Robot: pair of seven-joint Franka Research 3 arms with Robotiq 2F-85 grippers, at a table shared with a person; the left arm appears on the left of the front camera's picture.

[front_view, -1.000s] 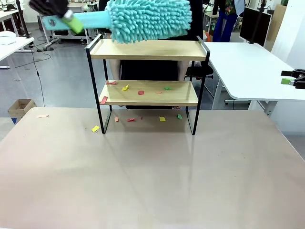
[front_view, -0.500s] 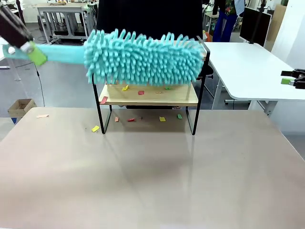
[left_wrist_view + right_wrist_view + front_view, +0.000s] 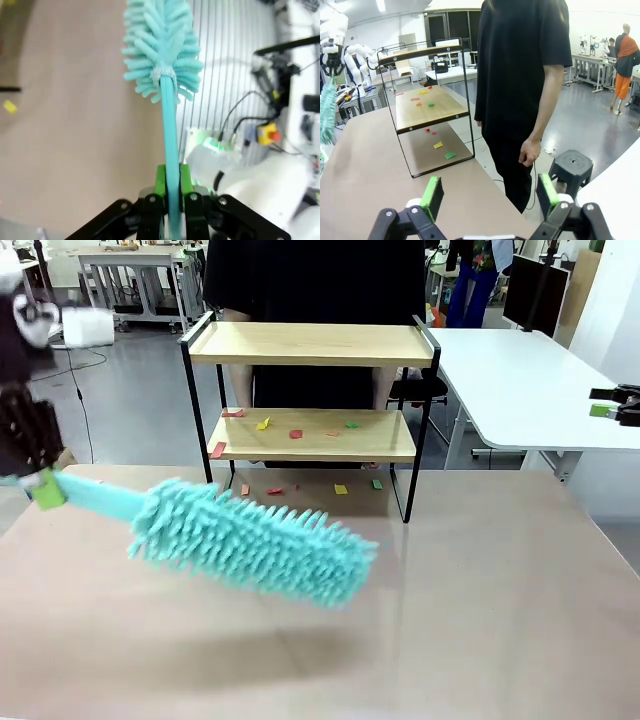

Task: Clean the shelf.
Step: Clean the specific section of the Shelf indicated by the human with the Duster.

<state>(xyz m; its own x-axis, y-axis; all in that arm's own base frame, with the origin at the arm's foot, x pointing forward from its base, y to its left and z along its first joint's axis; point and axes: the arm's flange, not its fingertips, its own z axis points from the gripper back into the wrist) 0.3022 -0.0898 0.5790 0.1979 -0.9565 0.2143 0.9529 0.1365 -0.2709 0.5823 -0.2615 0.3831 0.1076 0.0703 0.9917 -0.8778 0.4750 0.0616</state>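
The shelf (image 3: 310, 344) stands at the table's far side, with two light wooden boards in a black frame. Coloured paper scraps (image 3: 296, 434) lie on its lower board, and more scraps (image 3: 341, 489) lie on the table under it. My left gripper (image 3: 45, 488) is at the left edge, shut on the handle of a turquoise fluffy duster (image 3: 250, 540). The duster head hangs slanted, low over the table in front of the shelf. The left wrist view shows the pads (image 3: 160, 181) clamping the duster (image 3: 162, 45) handle. My right gripper (image 3: 489, 195) is open with nothing in it, far right (image 3: 603, 402), off the table. It looks at the shelf (image 3: 427, 102) from the side.
A person in black (image 3: 310, 280) stands right behind the shelf, one hand (image 3: 529, 152) hanging down. A white table (image 3: 520, 380) is at the back right. A black stool (image 3: 572, 164) stands on the floor near the person.
The left arm has swung the duster from above the top board down and to the left, out in front of the shelf. The right gripper has not moved.
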